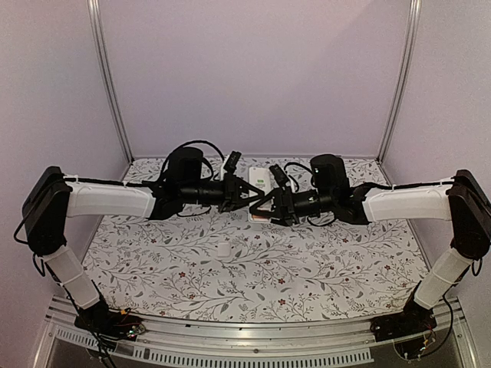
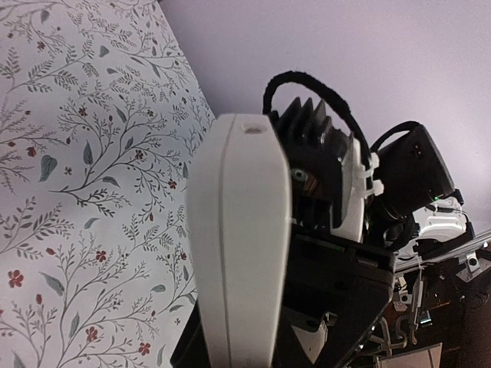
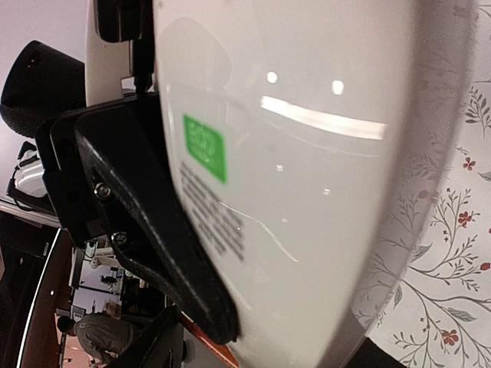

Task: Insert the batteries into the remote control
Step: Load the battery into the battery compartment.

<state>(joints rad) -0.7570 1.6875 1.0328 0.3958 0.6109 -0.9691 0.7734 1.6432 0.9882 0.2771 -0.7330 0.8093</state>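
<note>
The white remote control (image 1: 259, 186) hangs in the air over the middle of the table, between both arms. My left gripper (image 1: 250, 192) is shut on it. In the left wrist view it stands as a long white bar (image 2: 239, 230) rising out of my left gripper (image 2: 245, 341). The right wrist view is filled by its back face (image 3: 307, 153), which carries a green sticker (image 3: 204, 147). My right gripper (image 3: 299, 337) has the bar between its fingers, with the black left finger (image 3: 153, 230) lying against its edge. An orange sliver (image 3: 205, 346) shows below that finger; whether it is one of the batteries I cannot tell.
A small thin white cover plate (image 1: 224, 249) lies on the floral tablecloth (image 1: 307, 268), nearer the arms than the remote. Pale walls and metal posts close in the back and both sides. My right arm's black wrist (image 2: 406, 172) stands close behind the remote.
</note>
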